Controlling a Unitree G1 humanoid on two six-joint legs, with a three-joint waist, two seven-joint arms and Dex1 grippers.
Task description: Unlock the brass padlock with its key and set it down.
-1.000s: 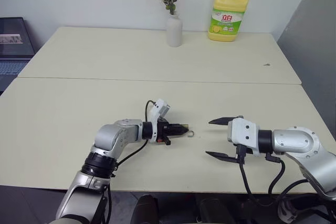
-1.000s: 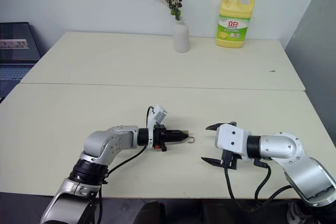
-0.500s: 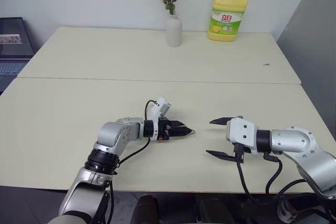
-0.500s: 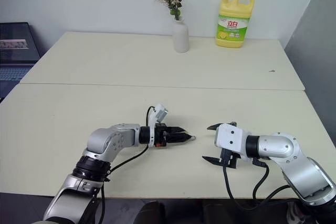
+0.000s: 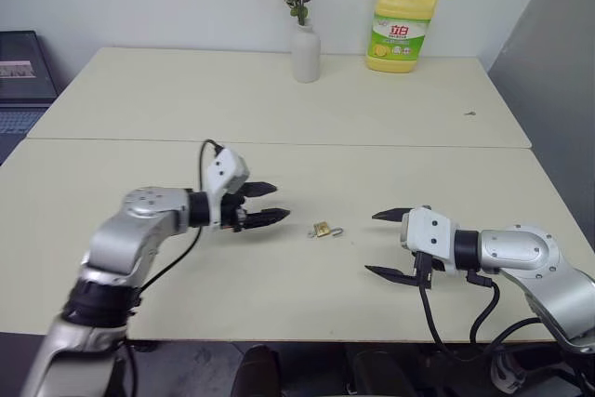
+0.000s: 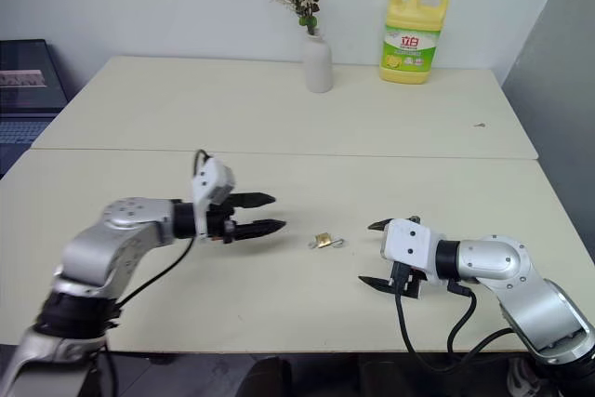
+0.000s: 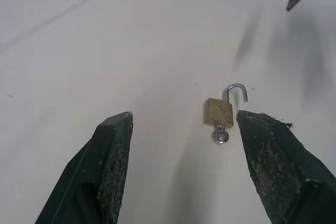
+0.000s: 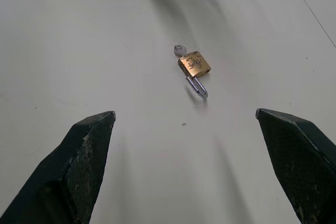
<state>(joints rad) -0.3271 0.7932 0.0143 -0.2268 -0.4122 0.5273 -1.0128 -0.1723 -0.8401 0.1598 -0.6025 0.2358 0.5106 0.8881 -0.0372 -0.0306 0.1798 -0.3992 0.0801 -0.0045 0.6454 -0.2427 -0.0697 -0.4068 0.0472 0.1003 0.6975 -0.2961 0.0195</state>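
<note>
I see brass padlock (image 7: 219, 112) lying flat on table (image 5: 139, 99) btwn both grippers, shackle swung open, key (image 7: 220, 135) in its base. L gripper (image 5: 268, 204) spread, empty, beside it. R gripper (image 5: 386, 244) spread wide, empty.

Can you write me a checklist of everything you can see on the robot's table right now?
Surface: pale table, two tops butted together.
Job's things: brass padlock lying flat, shackle swung open, key in its base.
Clutter: white vase with dried flowers, yellow soap bottle, both at the far edge.
Grippers: left gripper and right gripper, jaws open, holding nothing, on either side of the padlock.
Cables: black cable looping at the left wrist.
Surroundings: laptop at far left.
</note>
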